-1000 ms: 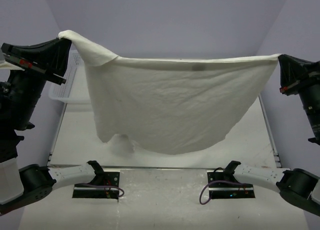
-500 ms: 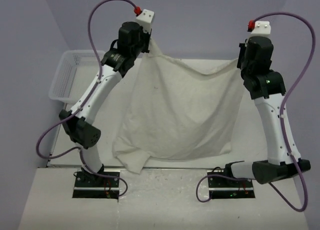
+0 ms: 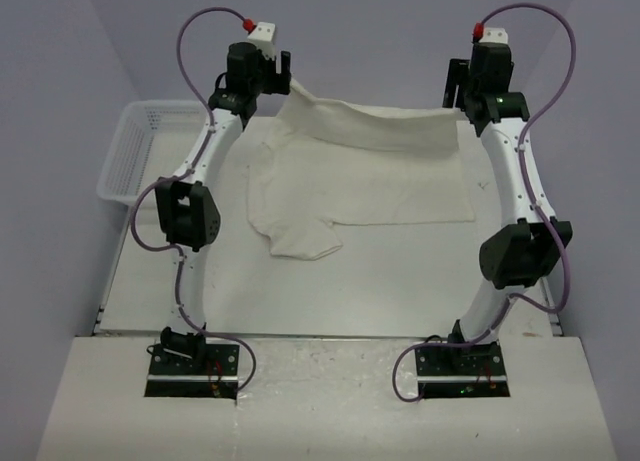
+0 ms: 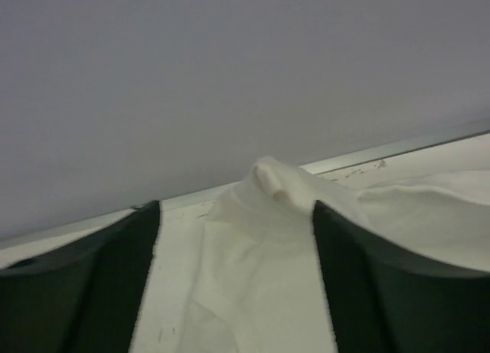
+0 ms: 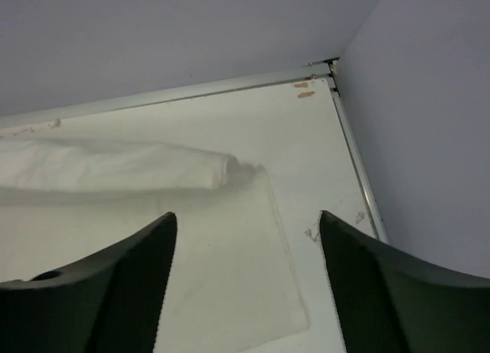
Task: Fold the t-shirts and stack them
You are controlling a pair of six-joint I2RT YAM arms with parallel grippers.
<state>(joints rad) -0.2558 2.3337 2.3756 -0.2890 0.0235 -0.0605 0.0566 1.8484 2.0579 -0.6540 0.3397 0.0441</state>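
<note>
One cream t-shirt (image 3: pixel 370 181) lies spread on the table, its far edge still up in the air (image 3: pixel 380 126) and one sleeve (image 3: pixel 300 239) pointing toward the near side. My left gripper (image 3: pixel 283 73) hovers over the shirt's far left corner. In the left wrist view that gripper (image 4: pixel 236 207) is open, with a raised peak of cloth (image 4: pixel 272 181) just beyond the fingertips and not pinched. My right gripper (image 3: pixel 456 83) hangs at the far right corner. The right wrist view shows it (image 5: pixel 246 215) open too, above the shirt's corner (image 5: pixel 230 276).
A white mesh basket (image 3: pixel 140 151) stands at the table's far left, beside the left arm. The back wall runs close behind both grippers. In the right wrist view the table's raised rim (image 5: pixel 356 169) and corner lie just right of the shirt.
Both grippers went from shut on the shirt's top corners to open. The shirt, hanging between them before, now has its lower part on the table and its far edge still in the air; both arms reached toward the far edge.
</note>
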